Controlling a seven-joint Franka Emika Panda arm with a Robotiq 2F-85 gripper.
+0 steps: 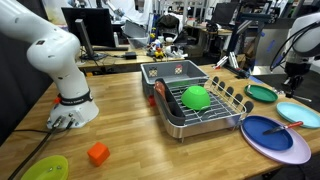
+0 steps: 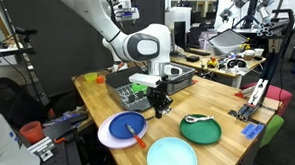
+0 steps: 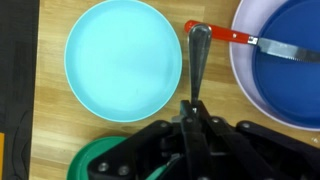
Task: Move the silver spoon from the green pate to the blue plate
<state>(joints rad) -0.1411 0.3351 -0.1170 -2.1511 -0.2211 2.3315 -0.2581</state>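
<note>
Polished metal spoon (image 3: 198,58), smooth wood-grain table (image 3: 35,120), light-blue plate (image 3: 120,60) — matt plastic

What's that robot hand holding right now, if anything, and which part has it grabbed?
Its fingers pinch a silver spoon by the narrow neck near the bowl, with the handle pointing away.

A: Ext cams?
B: Both exterior views mid-range, angled down on counter (image 1: 125,115) from diff sides; share rack (image 1: 200,127), blue plate (image 1: 262,130) (image 2: 117,124).
A: Wrist?
B: Close, straight down over plates.
</note>
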